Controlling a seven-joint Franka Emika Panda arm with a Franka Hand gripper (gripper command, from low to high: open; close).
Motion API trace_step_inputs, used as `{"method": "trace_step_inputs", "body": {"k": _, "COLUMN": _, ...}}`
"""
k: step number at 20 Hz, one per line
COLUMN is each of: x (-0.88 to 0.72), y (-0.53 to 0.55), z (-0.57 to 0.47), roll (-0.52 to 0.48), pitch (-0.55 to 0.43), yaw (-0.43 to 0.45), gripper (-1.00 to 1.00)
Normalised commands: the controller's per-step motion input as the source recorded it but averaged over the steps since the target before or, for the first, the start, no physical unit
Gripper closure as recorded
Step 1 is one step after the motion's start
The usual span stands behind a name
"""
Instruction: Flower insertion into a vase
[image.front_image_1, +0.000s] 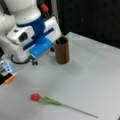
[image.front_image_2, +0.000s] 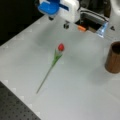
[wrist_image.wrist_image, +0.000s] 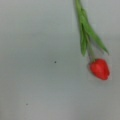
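Gripper (image.front_image_1: 35, 62) fingers mostly hidden under its body; jaw state: open. One red tulip (image.front_image_1: 50, 100) flat on table (image.front_image_1: 95, 75); one empty vase (image.front_image_1: 62, 50), cropped at a front view's right (image.front_image_2: 114, 60).

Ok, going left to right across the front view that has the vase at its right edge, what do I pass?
Stem tip → red tulip bloom → vase. The flower lies flat on the table; the gripper hangs above, holding nothing.
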Motion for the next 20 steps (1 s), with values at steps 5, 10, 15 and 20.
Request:
{"method": "trace_step_inputs", "body": {"k": 5, "x": 0.4, "y": -0.34, "z": -0.2, "roll": -0.099, "pitch": 0.153, "yaw": 0.172, "gripper": -1.0}}
{"method": "trace_step_inputs", "body": {"k": 10, "x": 0.26, "y": -0.22, "z": -0.3, "roll": -0.077, "pitch": 0.153, "yaw": 0.163, "gripper": -1.0}}
{"method": "trace_step_inputs", "body": {"k": 15, "x": 0.18, "y": -0.15, "z": -0.27, "roll": -0.073, "pitch": 0.101, "yaw": 0.219, "gripper": -1.0}}
{"method": "trace_step_inputs", "body": {"k": 20, "x": 0.15, "y": -0.06, "z": -0.24, "roll": -0.077, "pitch": 0.05, "yaw": 0.193, "gripper": -1.0}}
